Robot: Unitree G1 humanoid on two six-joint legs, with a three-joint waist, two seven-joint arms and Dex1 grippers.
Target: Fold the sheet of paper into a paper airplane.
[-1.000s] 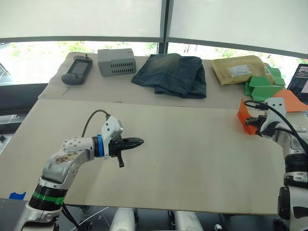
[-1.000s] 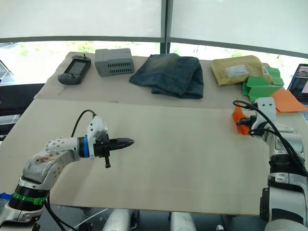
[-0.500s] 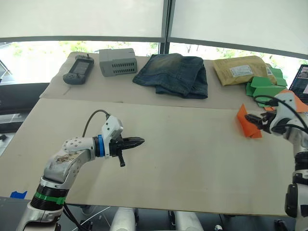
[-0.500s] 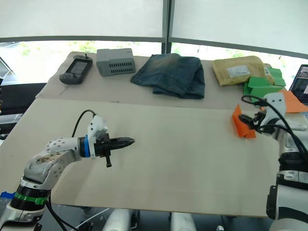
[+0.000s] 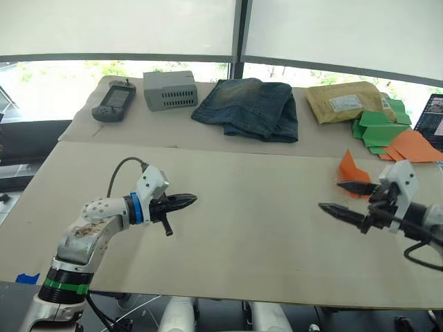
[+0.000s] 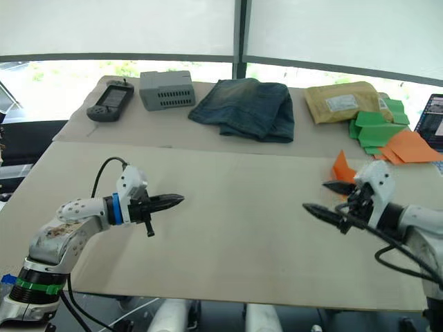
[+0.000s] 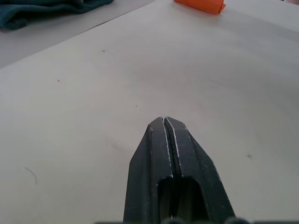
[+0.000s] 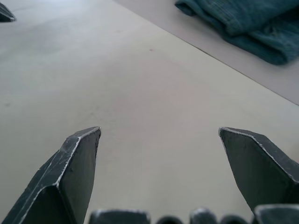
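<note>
The sheet of paper point(image 5: 348, 169) is bright orange and folded into a small pointed wedge with one part standing up, like a paper airplane. It rests on the table at the right and also shows in the left wrist view point(image 7: 198, 4). My right gripper point(image 5: 331, 196) hovers just in front of it, toward the table's middle. It is open and empty, with the fingers spread wide point(image 8: 159, 131). My left gripper point(image 5: 194, 200) is shut on nothing over the left half of the table, pointing right point(image 7: 163, 120).
Along the back lie a handheld device point(image 5: 113, 102), a grey box point(image 5: 171, 88), folded jeans point(image 5: 248, 107) and a tan envelope point(image 5: 344, 101). Green paper pieces point(image 5: 377, 130) and flat orange pieces point(image 5: 413, 145) sit at the back right. The tan board point(image 5: 256, 228) lies bare between the grippers.
My right gripper has opened, let go of the orange paper and drawn back toward the front and the table's middle. The paper now rests on the table. My left gripper stays shut.
</note>
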